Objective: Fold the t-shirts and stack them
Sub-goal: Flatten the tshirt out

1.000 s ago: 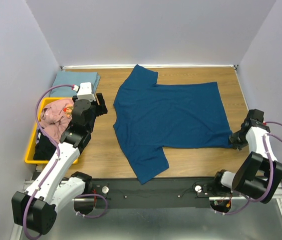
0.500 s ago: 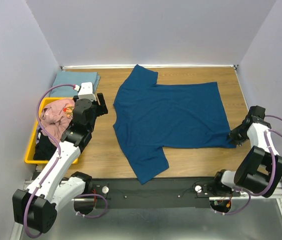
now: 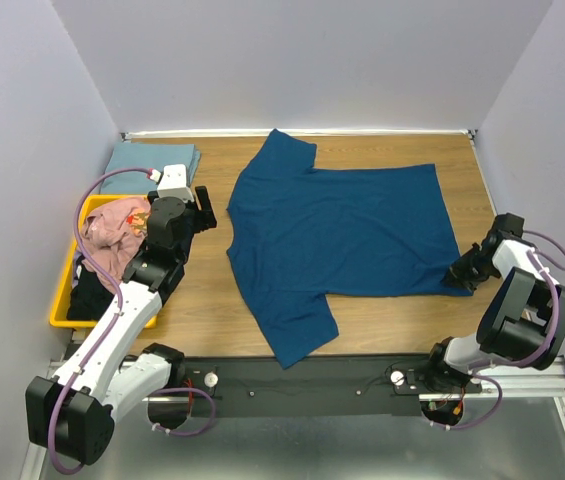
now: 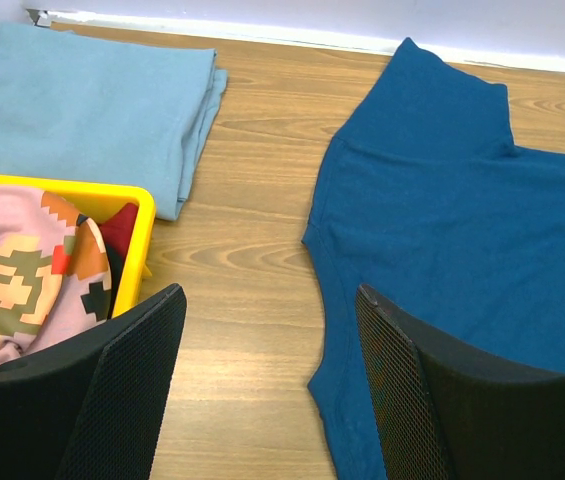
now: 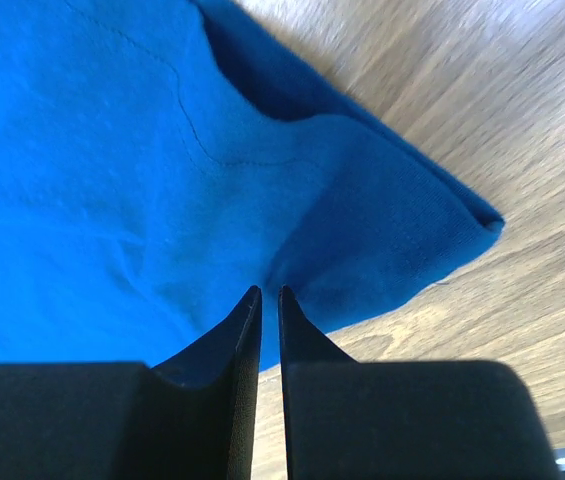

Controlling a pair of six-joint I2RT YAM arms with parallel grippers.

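Note:
A blue t-shirt [image 3: 342,230] lies spread flat on the wooden table, one sleeve toward the back and one toward the front. My right gripper [image 3: 457,277] is at its front right hem corner. In the right wrist view its jaws [image 5: 270,290] are pressed almost together, pinching a puckered fold of the blue t-shirt [image 5: 162,150]. My left gripper [image 3: 202,208] hovers open left of the shirt. Its fingers [image 4: 267,300] straddle bare wood and the blue t-shirt's [image 4: 462,220] edge. A pale grey-blue t-shirt [image 3: 152,158] lies folded at the back left.
A yellow bin [image 3: 62,300] at the left edge holds a crumpled pink t-shirt [image 3: 112,225] and a black one [image 3: 87,295]. In the left wrist view the bin's rim [image 4: 62,187] is just left of my fingers, with the folded grey-blue shirt [image 4: 82,110] behind it. Walls close in on three sides.
My right gripper has edged left onto the hem corner and its jaws have closed on the cloth, while that arm's elbow has risen. The left arm has not moved.

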